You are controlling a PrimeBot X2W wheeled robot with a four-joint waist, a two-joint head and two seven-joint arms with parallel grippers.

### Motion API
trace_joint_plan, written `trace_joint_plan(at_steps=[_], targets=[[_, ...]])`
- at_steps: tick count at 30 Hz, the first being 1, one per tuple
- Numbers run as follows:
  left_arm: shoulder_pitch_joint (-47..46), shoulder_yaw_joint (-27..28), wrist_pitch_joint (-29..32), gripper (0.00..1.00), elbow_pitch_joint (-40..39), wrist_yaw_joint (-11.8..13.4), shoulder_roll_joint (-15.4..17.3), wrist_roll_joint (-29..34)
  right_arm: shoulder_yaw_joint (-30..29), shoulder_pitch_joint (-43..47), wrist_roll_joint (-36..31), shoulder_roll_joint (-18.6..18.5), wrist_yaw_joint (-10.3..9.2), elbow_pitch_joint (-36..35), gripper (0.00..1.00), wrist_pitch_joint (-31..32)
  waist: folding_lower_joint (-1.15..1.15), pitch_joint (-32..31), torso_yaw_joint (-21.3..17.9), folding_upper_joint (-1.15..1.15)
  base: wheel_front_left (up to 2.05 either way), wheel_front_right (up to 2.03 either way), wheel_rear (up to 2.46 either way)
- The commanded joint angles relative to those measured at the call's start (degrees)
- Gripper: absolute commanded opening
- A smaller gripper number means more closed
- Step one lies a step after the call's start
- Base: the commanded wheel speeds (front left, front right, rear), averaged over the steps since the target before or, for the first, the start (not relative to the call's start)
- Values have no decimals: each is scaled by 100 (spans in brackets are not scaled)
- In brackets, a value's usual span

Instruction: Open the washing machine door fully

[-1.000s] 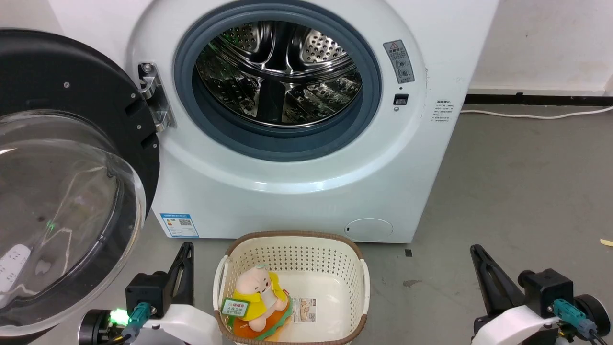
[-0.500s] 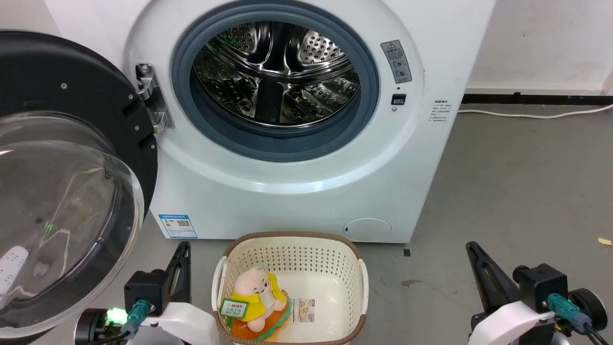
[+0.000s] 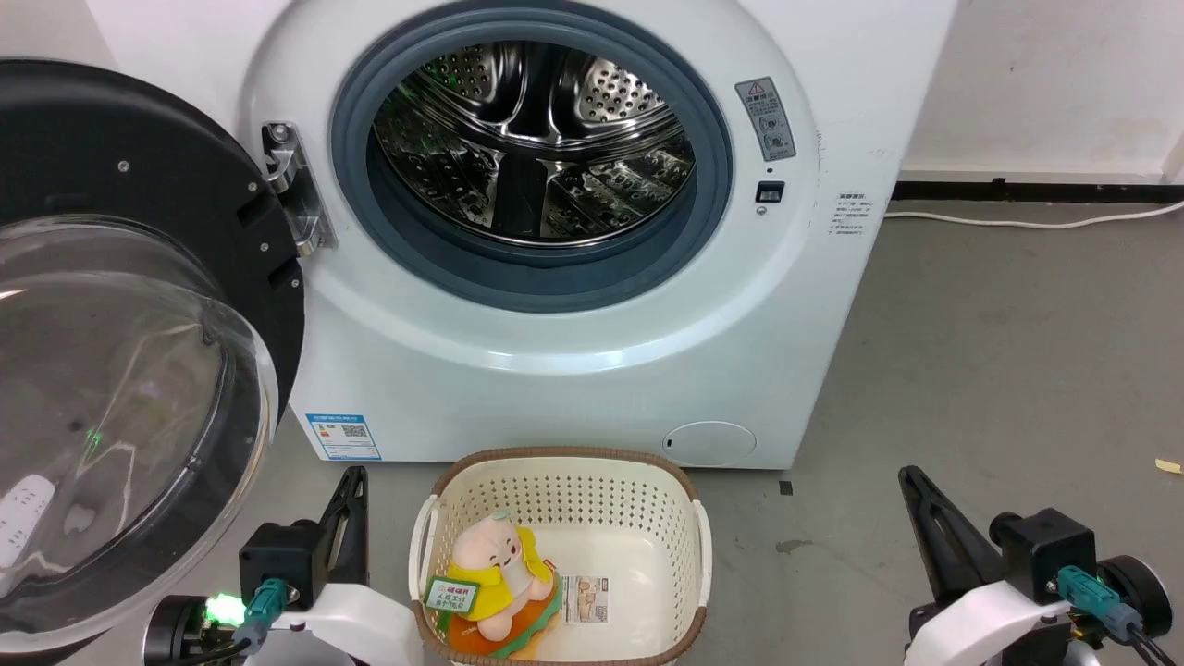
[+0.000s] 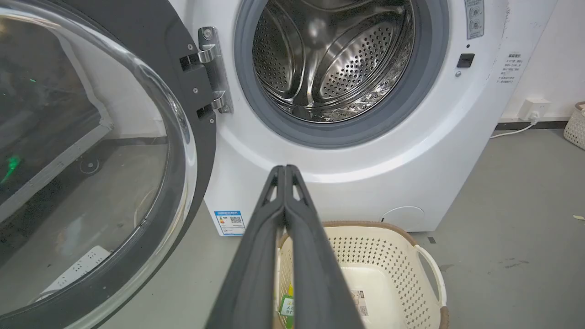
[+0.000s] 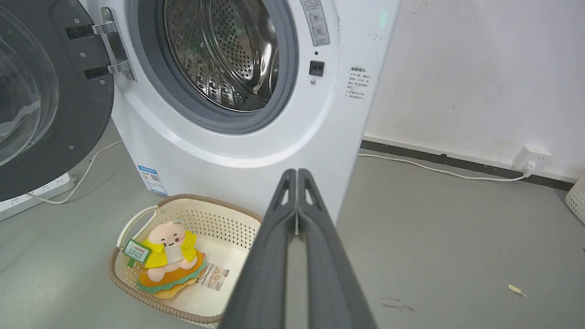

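Washing machine door (image 3: 120,351) stands swung wide at your nine o'clock in the head view, its inner face and bulging glass bowl turned toward you. It hangs from the metal hinge (image 3: 296,190) on the left side of the opening. The washing machine (image 3: 573,370) itself sits at twelve o'clock, and the grey gasket (image 3: 546,273) and steel drum (image 3: 532,139) are fully uncovered.

Your left gripper (image 3: 359,481) is low at seven o'clock, fingers pressed together and holding nothing. It is near the lower rim of the door but apart from it. In the left wrist view you see the same closed pair (image 4: 285,168) pointing at the machine's white front (image 4: 356,178), with the door (image 4: 91,151) off at nine o'clock.

Your right gripper (image 3: 916,481) is at five o'clock over bare floor, well apart from the machine, and it too is closed on nothing. Its own view shows the fingertips meeting (image 5: 297,171) — no gap between them — with the door (image 5: 41,105) far off at ten o'clock.

Between the two grippers, at six o'clock, a cream basket (image 3: 564,455) sits just in front of the machine with a plush toy (image 3: 504,573) lying in its left half. On the machine's lower front, a blue label (image 3: 344,436) shows at seven o'clock of the opening and a round filter cap (image 3: 710,442) at five.
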Motion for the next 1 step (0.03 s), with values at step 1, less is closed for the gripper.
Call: trace_joint_plan(at_steps=[1], targets=[[-51, 8, 2, 0, -23, -24, -1, 16, -2, -72, -43, 28, 5, -26, 0, 8, 0, 0, 0, 0, 0, 0, 0]])
